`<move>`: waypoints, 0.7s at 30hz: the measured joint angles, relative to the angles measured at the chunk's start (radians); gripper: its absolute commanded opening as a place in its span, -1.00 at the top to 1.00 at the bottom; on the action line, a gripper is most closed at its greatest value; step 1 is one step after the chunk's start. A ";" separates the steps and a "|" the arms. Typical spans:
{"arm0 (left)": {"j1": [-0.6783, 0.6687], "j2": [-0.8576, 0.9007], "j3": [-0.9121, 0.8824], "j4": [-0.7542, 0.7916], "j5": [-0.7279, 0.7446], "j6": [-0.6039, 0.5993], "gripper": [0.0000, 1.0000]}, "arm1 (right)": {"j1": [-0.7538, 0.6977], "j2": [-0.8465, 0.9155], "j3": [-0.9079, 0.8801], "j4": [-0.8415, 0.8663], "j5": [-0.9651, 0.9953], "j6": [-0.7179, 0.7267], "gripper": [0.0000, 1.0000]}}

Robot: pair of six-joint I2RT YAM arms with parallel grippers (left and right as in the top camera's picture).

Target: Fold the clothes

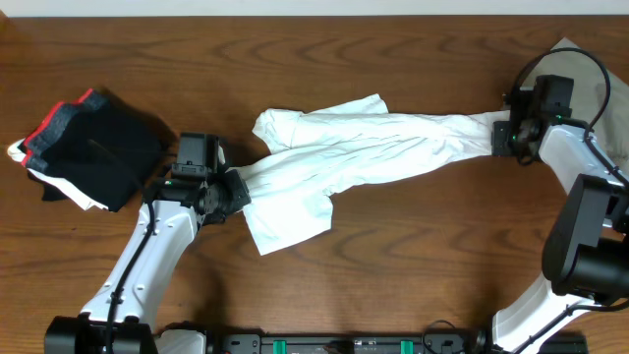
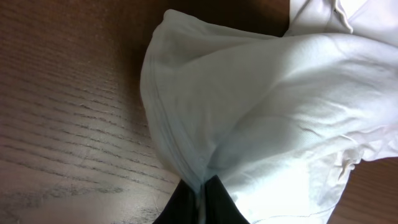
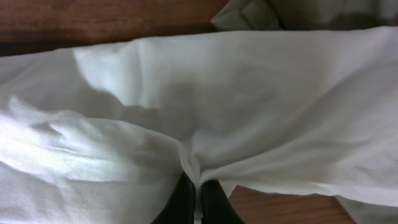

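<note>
Your left hand [image 1: 236,192] and right hand [image 1: 498,138] each clamp the shirt [image 1: 344,152], stretched but unfolded; black clothes [image 1: 98,147] look folded.

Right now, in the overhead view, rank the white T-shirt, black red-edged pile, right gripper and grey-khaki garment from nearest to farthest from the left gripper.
From the left gripper:
1. white T-shirt, pinched in its jaws, centre.
2. black red-edged pile, to its left.
3. right gripper, far right, shut on the shirt's other end.
4. grey-khaki garment, right edge, behind that gripper.
</note>
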 measured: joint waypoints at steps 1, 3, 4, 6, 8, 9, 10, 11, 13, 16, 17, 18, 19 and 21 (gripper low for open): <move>0.000 0.000 0.000 0.000 0.000 0.000 0.88 | 0.001 -0.002 0.000 -0.003 0.004 0.004 0.97; 0.000 0.000 0.000 0.000 -0.001 0.004 0.88 | 0.003 -0.016 -0.001 -0.017 0.015 0.015 0.98; 0.000 0.000 0.000 0.000 -0.003 0.008 0.88 | 0.004 -0.031 -0.002 -0.027 0.020 0.019 0.98; 0.000 0.000 0.000 -0.001 -0.003 0.018 0.87 | 0.007 -0.088 -0.005 -0.060 0.030 0.035 0.98; 0.000 0.000 0.000 -0.003 -0.010 0.021 0.88 | 0.011 -0.175 -0.006 -0.108 0.041 0.051 0.98; 0.000 0.000 0.000 -0.003 -0.015 0.023 0.88 | 0.011 -0.214 -0.005 -0.130 0.046 0.058 0.98; 0.000 0.000 0.000 -0.003 -0.024 0.023 0.88 | 0.012 -0.269 -0.005 -0.162 0.049 0.068 0.98; 0.000 0.000 0.000 -0.003 -0.029 0.023 0.88 | 0.012 -0.333 -0.005 -0.200 0.052 0.077 0.97; 0.000 0.000 0.000 -0.003 -0.039 0.025 0.88 | 0.012 -0.429 -0.005 -0.256 0.060 0.091 0.98; 0.000 0.000 0.000 -0.003 -0.052 0.026 0.88 | 0.012 -0.568 -0.002 -0.341 0.064 0.107 0.97; 0.000 0.000 0.000 -0.004 -0.054 0.025 0.88 | 0.012 -0.594 -0.002 -0.359 0.064 0.109 0.98; 0.000 0.000 0.000 -0.004 -0.056 0.026 0.88 | 0.012 -0.624 -0.002 -0.379 0.065 0.114 0.97; 0.000 0.000 0.000 -0.004 -0.056 0.026 0.88 | 0.012 -0.650 -0.002 -0.395 0.066 0.120 0.98; 0.000 0.000 0.000 -0.003 -0.057 0.026 0.88 | 0.012 -0.684 -0.002 -0.410 0.067 0.129 0.97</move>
